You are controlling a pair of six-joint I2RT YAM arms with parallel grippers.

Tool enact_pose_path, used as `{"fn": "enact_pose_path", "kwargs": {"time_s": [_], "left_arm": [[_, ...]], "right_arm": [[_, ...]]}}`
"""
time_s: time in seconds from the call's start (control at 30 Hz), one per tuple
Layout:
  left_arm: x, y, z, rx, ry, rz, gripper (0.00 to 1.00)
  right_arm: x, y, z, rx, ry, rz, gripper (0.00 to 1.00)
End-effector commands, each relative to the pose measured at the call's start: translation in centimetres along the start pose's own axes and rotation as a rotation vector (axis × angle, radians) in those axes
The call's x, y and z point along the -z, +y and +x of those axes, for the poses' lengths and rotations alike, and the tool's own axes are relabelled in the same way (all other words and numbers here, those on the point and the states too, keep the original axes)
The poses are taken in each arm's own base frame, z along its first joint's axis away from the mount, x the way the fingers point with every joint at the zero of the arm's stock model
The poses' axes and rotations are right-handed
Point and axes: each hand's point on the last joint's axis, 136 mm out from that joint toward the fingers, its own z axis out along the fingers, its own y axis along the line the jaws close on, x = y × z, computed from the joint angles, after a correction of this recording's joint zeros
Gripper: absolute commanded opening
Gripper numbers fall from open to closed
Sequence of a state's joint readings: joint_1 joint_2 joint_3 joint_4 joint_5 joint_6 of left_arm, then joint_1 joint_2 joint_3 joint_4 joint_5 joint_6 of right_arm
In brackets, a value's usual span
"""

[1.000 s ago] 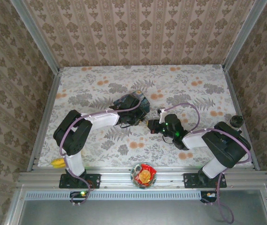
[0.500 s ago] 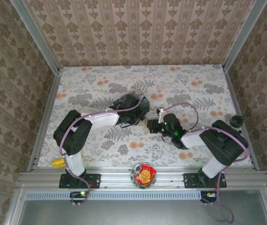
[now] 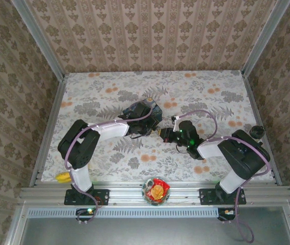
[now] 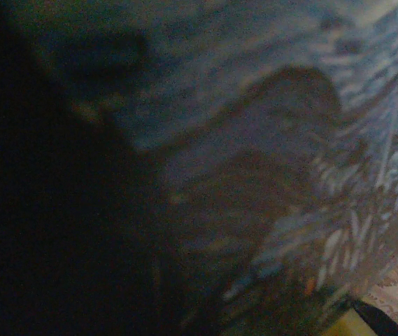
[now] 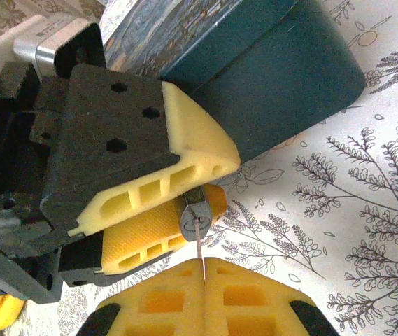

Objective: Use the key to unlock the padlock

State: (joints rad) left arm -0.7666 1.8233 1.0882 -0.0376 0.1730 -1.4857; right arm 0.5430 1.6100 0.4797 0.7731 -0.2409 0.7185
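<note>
While the left gripper (image 5: 209, 199) pinches the tiny dark padlock (image 5: 197, 212) just right of the blue painted box (image 5: 268, 77), the right gripper (image 5: 203, 264), closed on a thin silvery key (image 5: 199, 241), holds its tip against the lock — insertion, I judge — needing a straight push.

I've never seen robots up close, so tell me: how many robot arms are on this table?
2. The left arm stands near-left, the right arm near-right; both reach to the middle of the table. None seems hidden.
</note>
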Motion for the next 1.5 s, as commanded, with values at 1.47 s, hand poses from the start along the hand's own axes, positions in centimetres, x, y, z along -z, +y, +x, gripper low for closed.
{"fn": "enact_pose_path", "kwargs": {"time_s": [1.47], "left_arm": [[-1.0,2.5,3.4,0.139,0.144,-0.075,0.10]], "right_arm": [[-1.2,0.0,-1.5,-0.046,-0.074,0.053,0.00]]}}
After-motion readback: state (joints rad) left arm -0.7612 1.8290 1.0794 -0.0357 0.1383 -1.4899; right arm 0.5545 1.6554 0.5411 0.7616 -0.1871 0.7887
